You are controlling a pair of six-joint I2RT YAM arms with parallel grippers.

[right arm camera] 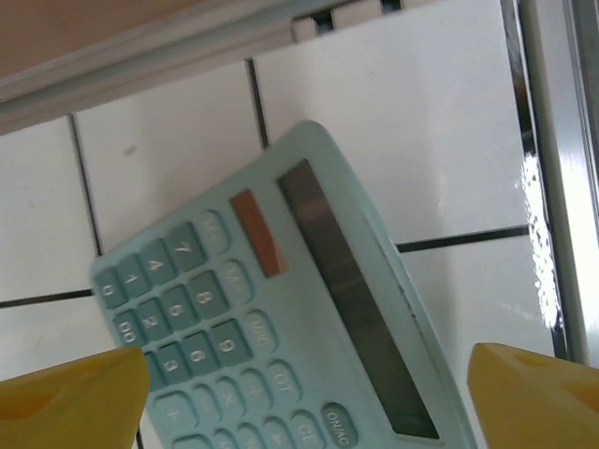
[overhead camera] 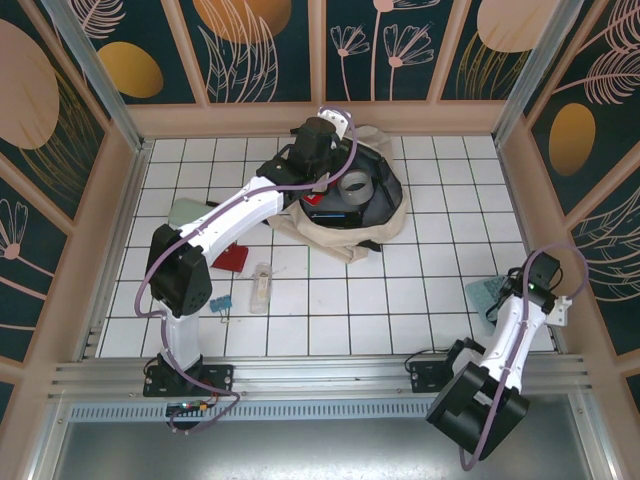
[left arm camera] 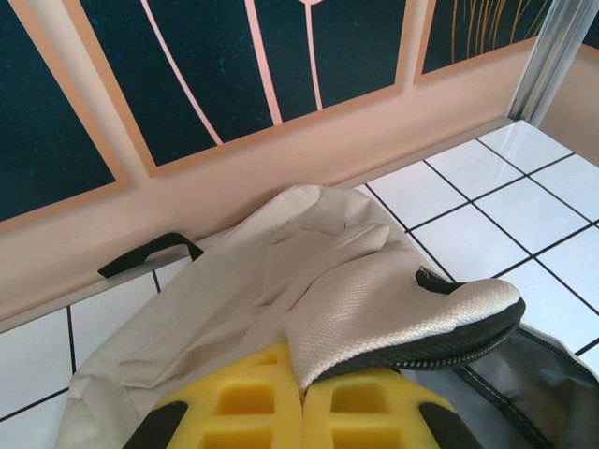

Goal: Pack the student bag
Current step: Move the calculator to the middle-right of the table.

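Bright, even light falls from above onto my white-tiled worktop, and my arms cast only soft, short shadows on it. From my left wrist the student bag weave is sharp, with a pale sheen on the tiles at upper right. From my right wrist the calculator looks slightly soft, my yellow jaws blur at the bottom corners, and glare speckles the metal rail.

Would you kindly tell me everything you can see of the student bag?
The student bag is a cream backpack of soft fabric with black zipper edging and dark grey lining. It lies slumped and open on the tiled table toward its far side, holding a grey tape roll and a dark flat item. The left gripper pinches its woven flap between fingers.
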